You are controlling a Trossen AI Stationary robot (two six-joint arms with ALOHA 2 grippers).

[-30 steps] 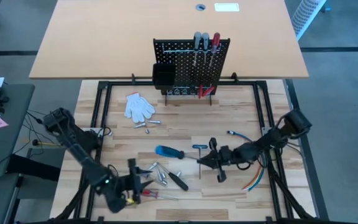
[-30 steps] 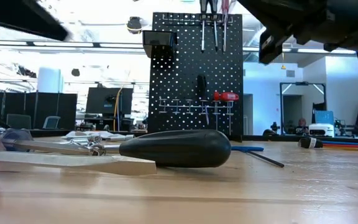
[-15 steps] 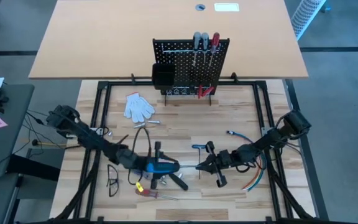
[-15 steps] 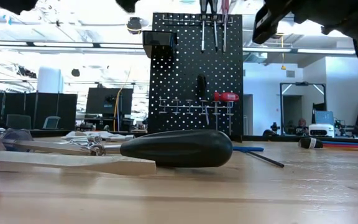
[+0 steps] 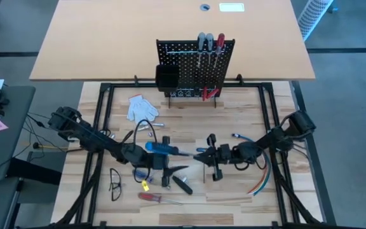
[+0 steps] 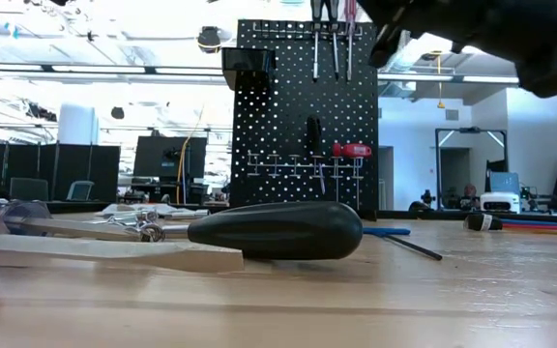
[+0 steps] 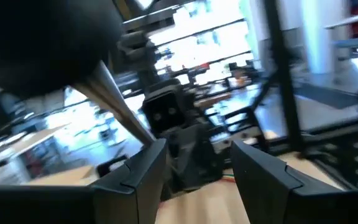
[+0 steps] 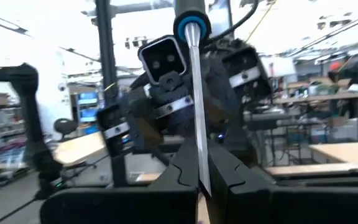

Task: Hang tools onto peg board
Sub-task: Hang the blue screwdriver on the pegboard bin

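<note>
From above, the left hand [image 5: 165, 166] and the right hand [image 5: 203, 156] are meeting over the middle of the table [image 5: 189, 210], with the blue-handled screwdriver [image 5: 164, 149] spanning between them: its handle is lying at the left hand, its shaft pointing toward the right hand. The left wrist view is showing what the overhead cannot: a dark handle and grey shaft are sitting above the left hand's own fingers [image 7: 135, 180], which are standing apart with nothing between them, and the right arm's camera block is facing it just ahead. The right wrist view is showing the right hand's fingers [image 8: 182, 171] clenched on the screwdriver's shaft, whose blue-collared end is rising straight before them, the left arm close behind it. The low view is showing the black-handled screwdriver [image 6: 277, 230] lying flat on the table beneath and nearer than both hands, and the peg board [image 6: 306, 116] standing upright well beyond them, with screwdrivers hanging at its top and red-handled pliers [image 6: 351, 150] lower down. From overhead, a white glove [image 5: 142, 107] is lying between the left hand and the peg board, and a red screwdriver [image 5: 151, 198] is lying on the near side of the left hand
</note>
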